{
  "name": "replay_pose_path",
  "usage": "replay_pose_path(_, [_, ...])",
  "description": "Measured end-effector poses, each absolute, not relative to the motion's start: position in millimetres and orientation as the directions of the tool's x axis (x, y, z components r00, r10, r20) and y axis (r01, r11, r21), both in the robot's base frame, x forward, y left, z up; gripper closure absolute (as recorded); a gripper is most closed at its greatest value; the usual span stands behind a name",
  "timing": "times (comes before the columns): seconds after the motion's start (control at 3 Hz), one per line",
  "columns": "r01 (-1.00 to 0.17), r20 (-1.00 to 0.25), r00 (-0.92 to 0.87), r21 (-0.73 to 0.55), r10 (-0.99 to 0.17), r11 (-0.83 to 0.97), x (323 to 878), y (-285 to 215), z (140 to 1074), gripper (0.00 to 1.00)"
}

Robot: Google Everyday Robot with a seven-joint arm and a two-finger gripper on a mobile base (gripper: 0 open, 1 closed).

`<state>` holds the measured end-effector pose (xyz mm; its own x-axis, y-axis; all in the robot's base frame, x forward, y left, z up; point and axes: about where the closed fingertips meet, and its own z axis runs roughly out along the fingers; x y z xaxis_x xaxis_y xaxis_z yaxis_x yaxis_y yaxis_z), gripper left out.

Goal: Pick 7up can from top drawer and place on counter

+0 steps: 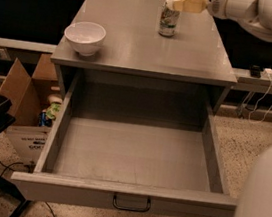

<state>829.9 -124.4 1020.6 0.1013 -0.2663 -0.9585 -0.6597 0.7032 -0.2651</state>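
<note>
The 7up can (168,19) stands upright on the counter (135,45), near its far edge and right of the middle. My gripper (183,4) is higher than the can's top, just to its right, and its cream tip only overlaps the can's upper right rim in the view, clear of it. The arm comes in from the upper right. The top drawer (134,156) is pulled wide open below the counter, and nothing shows inside it. Its dark pull handle (131,203) is on the front panel.
A white bowl (85,37) sits on the counter's left front part. A cardboard box (26,100) with items stands on the floor to the left of the drawer. My white base (263,209) is at the lower right. Cables (268,99) hang at the right.
</note>
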Motion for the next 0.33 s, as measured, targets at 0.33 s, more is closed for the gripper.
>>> replay_pose_path(0.33, [-0.544, -0.906, 0.127, -0.404, -0.404, 0.735, 793.0, -152.7, 1059.6, 0.00])
